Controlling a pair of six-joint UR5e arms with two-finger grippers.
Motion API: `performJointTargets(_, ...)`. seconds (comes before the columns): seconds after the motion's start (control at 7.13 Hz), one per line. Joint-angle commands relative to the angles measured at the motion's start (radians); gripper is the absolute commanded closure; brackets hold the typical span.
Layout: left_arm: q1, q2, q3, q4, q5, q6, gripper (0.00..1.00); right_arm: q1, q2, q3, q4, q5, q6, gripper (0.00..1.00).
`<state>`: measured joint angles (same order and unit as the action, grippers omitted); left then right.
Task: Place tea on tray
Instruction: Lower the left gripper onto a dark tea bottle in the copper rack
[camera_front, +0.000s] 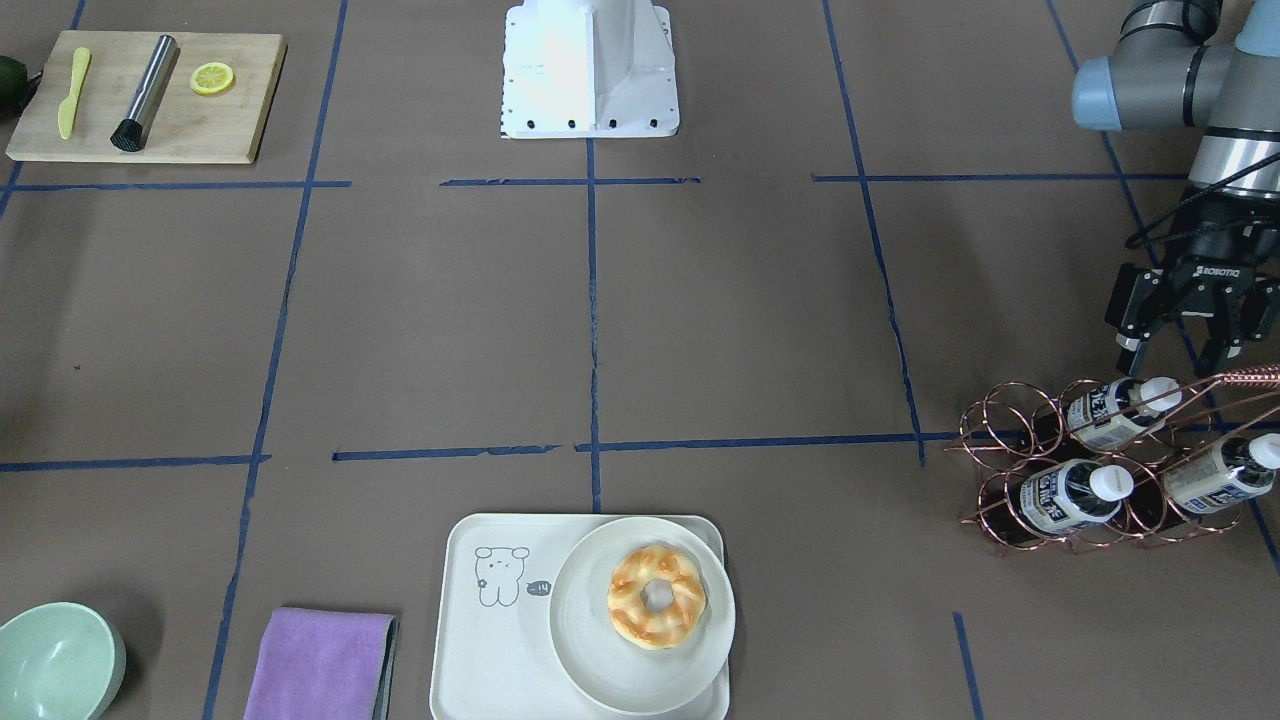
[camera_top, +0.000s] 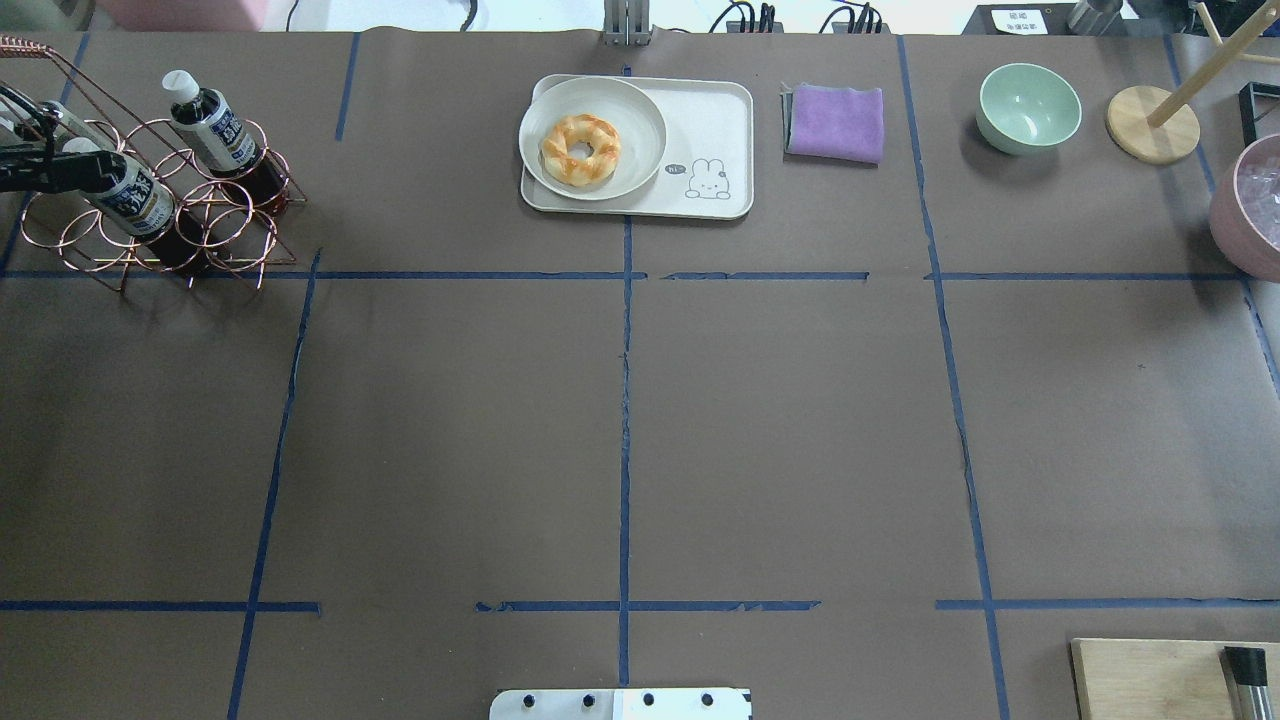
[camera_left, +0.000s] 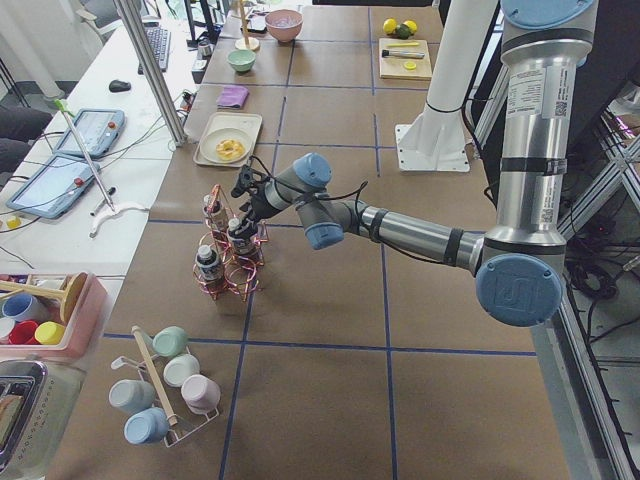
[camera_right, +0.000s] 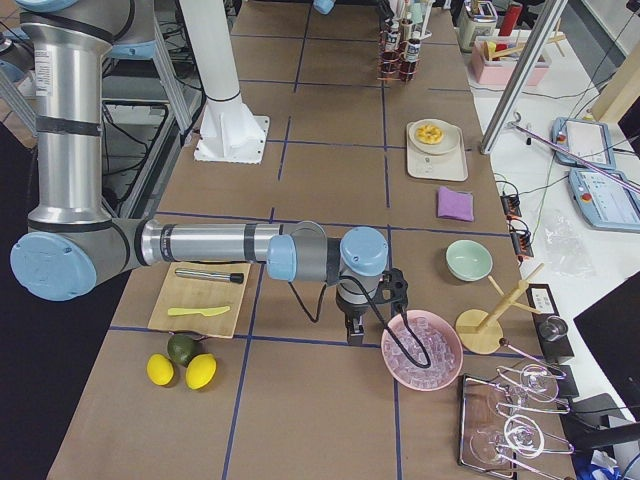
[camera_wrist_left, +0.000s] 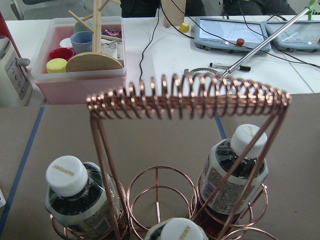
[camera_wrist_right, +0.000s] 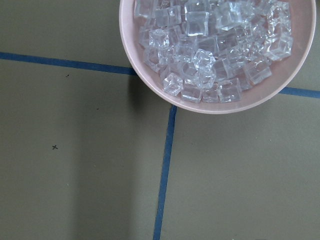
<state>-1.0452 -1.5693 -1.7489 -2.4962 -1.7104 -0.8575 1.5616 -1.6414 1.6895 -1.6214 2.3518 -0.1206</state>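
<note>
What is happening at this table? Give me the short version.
The left gripper hangs just above a copper wire rack with its jaws open and nothing in them. All three tea bottles sit in that rack. The tray holds only a round plate with a doughnut, so no tea has been placed yet. The right gripper is by a pink bowl of ice cubes. Its jaws are open.

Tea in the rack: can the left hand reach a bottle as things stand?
Probably yes: the open left hand hovers by the nearest tea, its cap exposed; the rack's coiled handle runs close.
</note>
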Motion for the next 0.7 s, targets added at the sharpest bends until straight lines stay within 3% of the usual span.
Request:
performJointTargets(0.0, 0.007, 0.0, 0.009, 0.0, 0.005, 0.0, 0.2, 0.0, 0.0, 0.001, 0.0, 0.0, -0.001, 0.0)
performJointTargets(0.56, 0.011, -0.011, 0.022, 0.002, 0.003, 0.008, 0.21, 0.0, 0.0, -0.001, 0.0, 0.0, -0.001, 0.0)
